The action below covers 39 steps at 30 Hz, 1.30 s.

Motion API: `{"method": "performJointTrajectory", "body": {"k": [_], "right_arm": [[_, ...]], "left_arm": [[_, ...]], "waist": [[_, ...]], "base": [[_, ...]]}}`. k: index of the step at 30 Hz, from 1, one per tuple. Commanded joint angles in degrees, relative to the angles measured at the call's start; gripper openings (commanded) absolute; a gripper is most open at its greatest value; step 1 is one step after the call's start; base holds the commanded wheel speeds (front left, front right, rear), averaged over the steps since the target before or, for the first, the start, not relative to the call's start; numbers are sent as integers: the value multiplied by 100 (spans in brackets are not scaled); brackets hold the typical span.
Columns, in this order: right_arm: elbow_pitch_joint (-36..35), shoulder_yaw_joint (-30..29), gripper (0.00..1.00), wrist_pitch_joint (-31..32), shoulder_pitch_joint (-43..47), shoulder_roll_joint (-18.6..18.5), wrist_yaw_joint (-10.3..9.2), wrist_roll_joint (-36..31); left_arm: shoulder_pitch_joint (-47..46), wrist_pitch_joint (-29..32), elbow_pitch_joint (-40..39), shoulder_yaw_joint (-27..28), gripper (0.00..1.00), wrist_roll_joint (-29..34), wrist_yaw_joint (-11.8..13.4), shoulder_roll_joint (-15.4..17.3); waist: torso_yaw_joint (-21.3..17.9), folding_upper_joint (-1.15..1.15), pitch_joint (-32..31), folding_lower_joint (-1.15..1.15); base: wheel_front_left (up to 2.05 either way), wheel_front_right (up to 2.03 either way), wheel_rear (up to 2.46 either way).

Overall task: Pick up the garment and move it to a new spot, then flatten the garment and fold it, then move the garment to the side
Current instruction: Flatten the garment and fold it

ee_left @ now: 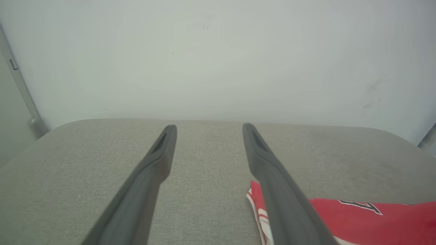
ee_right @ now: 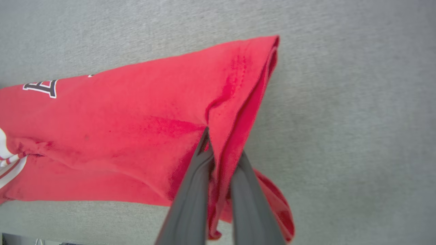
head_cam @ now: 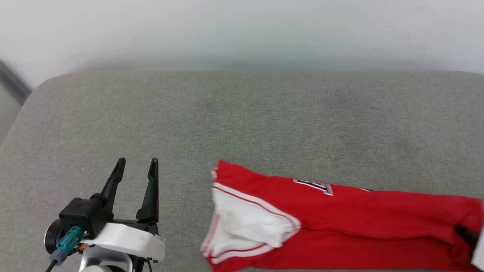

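The garment [head_cam: 359,223] is a red jersey with a white sleeve and striped trim, lying in a long folded band on the grey cushion at the lower right of the head view. A bit of its black numeral shows on top. In the right wrist view my right gripper [ee_right: 223,146] is shut on a raised fold at the red hem end of the garment [ee_right: 119,119]. In the head view the right gripper [head_cam: 467,235] is a dark tip at the garment's right end. My left gripper [head_cam: 137,163] stands open to the left of the garment, apart from it and holding nothing. In the left wrist view the left gripper [ee_left: 208,128] is open over bare cushion, with the garment [ee_left: 374,221] at lower right.
The grey cushioned surface [head_cam: 242,121] runs wide behind and to the left of the garment. A white wall [head_cam: 242,30] rises at its back edge. The cushion rounds off at the far left beside a dark strip [head_cam: 13,85].
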Motion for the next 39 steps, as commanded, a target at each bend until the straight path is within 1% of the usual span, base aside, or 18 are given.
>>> {"method": "performJointTrajectory", "body": {"k": [1, 2, 5, 8, 11, 13, 17, 20, 24, 25, 26, 30, 33, 36, 37, 38, 39], "right_arm": [[16, -189, 0, 33, -40, -89, -2, -30], [30, -326, 0, 80, -34, -100, -2, 0], [30, -685, 0, 370, -160, 130, -1, 403], [14, -975, 0, 962, -332, 660, -1, 1185], [-124, -1155, 0, 1608, -457, 1126, -1, 1794], [-199, -1227, 0, 1944, -513, 1368, -1, 2164], [-101, -1184, 0, 2401, -610, 1537, -1, 2882], [289, -725, 0, 2319, -708, 1557, -1, 3599], [687, 168, 0, 1888, -888, 1545, -1, 4153], [769, 408, 0, 1768, -938, 1545, -1, 4244], [769, 408, 0, 1768, -938, 1545, -1, 4244], [1039, 1236, 0, 1251, -1163, 1543, -1, 4491], [1192, 1682, 0, 889, -1370, 1542, -1, 4708], [1342, 2045, 0, 555, -1527, 1541, -1, 4724], [1413, 2127, 7, 413, -1570, 1541, -1, 4599], [1449, 2186, 34, 261, -1629, 1542, -1, 4483], [1506, 2258, 81, 169, -1653, 1541, -1, 4465]], "left_arm": [[48, -23, -30, -3, 100, -18, 23, -4], [53, -31, -37, -7, 100, -15, 26, -3], [80, -35, -50, -7, 100, -16, 44, 5], [90, -31, -49, -26, 100, -6, 44, 9], [49, -16, -64, -53, 100, 10, 41, 8], [7, -7, -70, -60, 100, 7, 32, 6], [-58, -17, -93, -64, 100, -6, 37, -4], [-132, -12, -111, -75, 100, -5, 7, 1], [-269, -28, -96, -115, 100, 2, -21, -46], [-308, -30, -83, -133, 100, -4, -41, -70], [-308, -30, -83, -133, 100, -4, -41, -70], [-468, -87, -33, -171, 100, -8, -80, -154], [-557, -120, 15, -176, 100, -8, -103, -184], [-604, -160, 57, -166, 100, -25, -117, -213], [-612, -168, 71, -169, 100, -30, -129, -222], [-623, -184, 85, -172, 100, -33, -140, -232], [-634, -195, 104, -175, 100, -40, -143, -241]], "waist": [[-32, 0, -21, 0], [-40, 0, -21, 0], [-65, 0, -13, 0], [-58, 0, 3, 0], [0, 0, 29, 0], [56, 0, 56, 0], [210, 0, 104, 0], [349, 0, 185, 0], [519, 0, 314, 0], [578, 0, 345, 0], [578, 0, 345, 0], [793, 0, 469, 0], [912, 0, 557, 0], [985, 0, 635, 0], [1003, 0, 658, 0], [1017, 0, 682, 0], [1026, 0, 703, 0]], "base": [[0, 0, 0], [0, 0, 0], [0, 0, 0], [0, 0, 0], [0, 0, 0], [0, 0, 0], [0, 0, 0], [0, 0, 0], [0, 0, 0], [0, 0, 0], [0, 0, 0], [0, 0, 0], [0, 0, 0], [0, 0, 0], [0, 0, 0], [0, 0, 0], [0, 0, 0]]}}
